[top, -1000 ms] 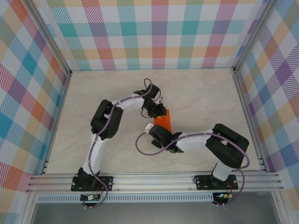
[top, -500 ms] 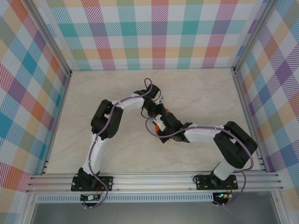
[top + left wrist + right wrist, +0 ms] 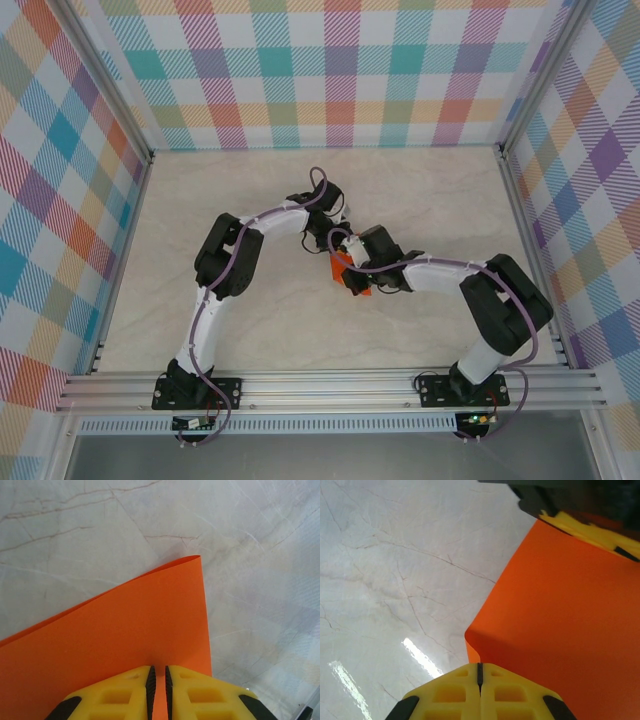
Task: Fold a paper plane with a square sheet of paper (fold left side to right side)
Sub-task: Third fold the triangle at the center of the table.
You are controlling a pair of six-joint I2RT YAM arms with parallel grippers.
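The square sheet of paper (image 3: 125, 630) is bright orange and lies folded over on the marble table, two layers showing at its edge. In the top view only a small patch of the paper (image 3: 341, 270) shows between the two wrists. My left gripper (image 3: 158, 672) has its jaws all but closed, and the tips rest on the upper layer. My right gripper (image 3: 480, 666) is shut, its tips against the rounded fold at a corner of the paper (image 3: 570, 610). The left gripper's yellow fingers (image 3: 585, 527) press on the far side of the sheet. From above, the left gripper (image 3: 328, 240) and right gripper (image 3: 352, 272) sit close together.
The pale marble table (image 3: 430, 200) stretches out around the paper. Aluminium frame rails (image 3: 330, 390) run along the near edge, and checked walls (image 3: 330, 80) close in the back and sides.
My right gripper has moved away from the near edge and over the paper toward the left gripper, covering most of the orange. The left arm has stayed in place.
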